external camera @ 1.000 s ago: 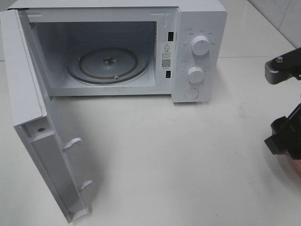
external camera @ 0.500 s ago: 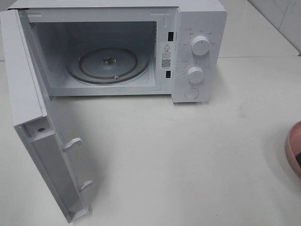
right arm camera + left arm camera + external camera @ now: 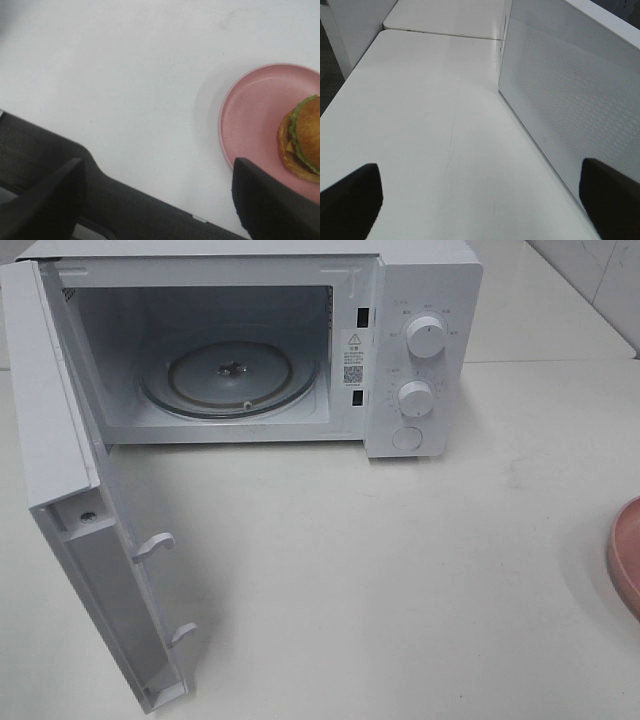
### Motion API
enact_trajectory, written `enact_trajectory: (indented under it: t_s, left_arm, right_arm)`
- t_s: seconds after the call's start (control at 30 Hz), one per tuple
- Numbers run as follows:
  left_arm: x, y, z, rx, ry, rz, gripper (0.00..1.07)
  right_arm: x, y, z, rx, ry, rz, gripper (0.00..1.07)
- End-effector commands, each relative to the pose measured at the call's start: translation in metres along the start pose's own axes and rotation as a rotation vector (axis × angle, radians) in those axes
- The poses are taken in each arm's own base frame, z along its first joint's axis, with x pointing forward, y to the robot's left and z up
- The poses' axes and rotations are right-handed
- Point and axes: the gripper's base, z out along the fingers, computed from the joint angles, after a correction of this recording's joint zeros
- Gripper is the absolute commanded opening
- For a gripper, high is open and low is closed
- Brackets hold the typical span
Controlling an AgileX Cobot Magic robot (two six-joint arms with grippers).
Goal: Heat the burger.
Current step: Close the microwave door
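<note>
The burger (image 3: pixel 303 138), with a golden-brown bun and green lettuce, sits on a pink plate (image 3: pixel 250 120) and is partly cut off by the edge of the right wrist view. My right gripper (image 3: pixel 157 205) hangs open above the table beside the plate, apart from the burger, with nothing between its fingers (image 3: pixel 272 200). In the high view only the plate's rim (image 3: pixel 627 555) shows at the far right; the burger and both grippers are out of that view. My left gripper (image 3: pixel 480 205) is wide open and empty, beside the outer face of the microwave door (image 3: pixel 570 85).
The white microwave (image 3: pixel 420 350) stands at the back with its door (image 3: pixel 70 470) swung fully open towards the front left. Its glass turntable (image 3: pixel 230 375) carries nothing. A dark strip (image 3: pixel 125 205) runs along the table's edge under the right gripper.
The right arm, at the high view's right edge a second ago, has pulled back out of that view, uncovering the pink plate's rim. The microwave has not moved.
</note>
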Motion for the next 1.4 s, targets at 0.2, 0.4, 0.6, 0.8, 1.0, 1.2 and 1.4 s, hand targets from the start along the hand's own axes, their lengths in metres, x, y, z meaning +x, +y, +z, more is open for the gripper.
enact_trajectory:
  t_s: [0.2, 0.4, 0.6, 0.8, 1.0, 1.2, 1.4]
  left_arm:
    - [0.002, 0.0, -0.001, 0.0, -0.019, -0.004, 1.0]
    - [0.002, 0.0, -0.001, 0.0, -0.019, -0.004, 1.0]
    - [0.002, 0.0, -0.001, 0.0, -0.019, -0.004, 1.0]
    - [0.002, 0.0, -0.001, 0.0, -0.019, -0.004, 1.0]
    - [0.002, 0.0, -0.001, 0.0, -0.019, -0.004, 1.0]
    - [0.002, 0.0, -0.001, 0.0, -0.019, -0.004, 1.0]
    - [0.002, 0.0, -0.001, 0.0, -0.019, -0.004, 1.0]
  right_arm:
    - [0.027, -0.004, -0.01, 0.078, -0.139, 0.08, 0.77]
    - [0.044, -0.004, -0.001, 0.13, -0.208, 0.138, 0.77]
    - [0.055, -0.003, -0.004, 0.171, -0.308, 0.183, 0.77]
    - [0.066, -0.001, -0.011, 0.183, -0.393, 0.186, 0.75]
    - [0.065, -0.001, -0.011, 0.183, -0.391, 0.186, 0.75]
    - [0.065, -0.001, -0.011, 0.183, -0.391, 0.186, 0.75]
    - [0.065, -0.001, -0.011, 0.183, -0.391, 0.186, 0.75]
